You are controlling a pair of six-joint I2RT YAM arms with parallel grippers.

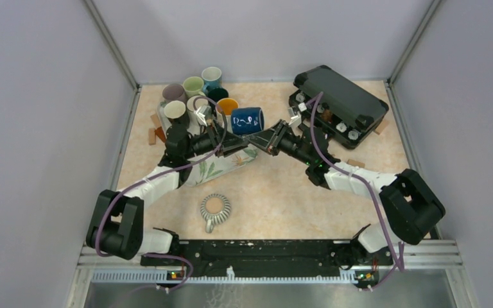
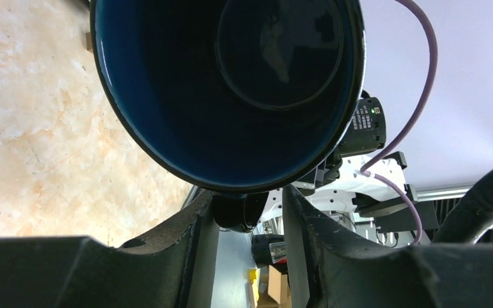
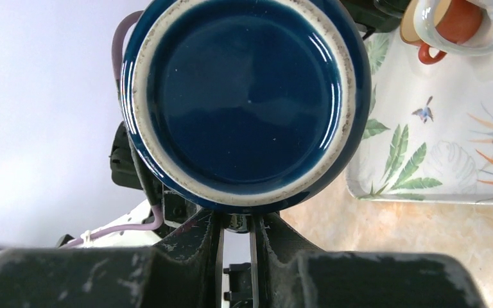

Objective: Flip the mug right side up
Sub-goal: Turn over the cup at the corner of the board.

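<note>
A dark blue mug [image 1: 247,120] lies on its side in the air above the middle of the table, its handle pointing toward the front. The left wrist view looks into the open mouth of the mug [image 2: 231,90]; the right wrist view faces its flat base [image 3: 244,96]. My right gripper [image 1: 268,138] [image 3: 236,221] is shut on the handle from the base side. My left gripper [image 1: 242,141] [image 2: 250,218] has its fingers around the handle [image 2: 241,212] from the mouth side: one finger touches it and a gap shows at the other.
A leaf-patterned tray [image 1: 215,170] [image 3: 423,160] lies under the left arm. Several upright mugs [image 1: 192,86] cluster at the back left, with wooden blocks [image 1: 154,131] beside them. A black case [image 1: 340,96] stands open at the back right. A striped mug [image 1: 215,208] sits upside down near the front.
</note>
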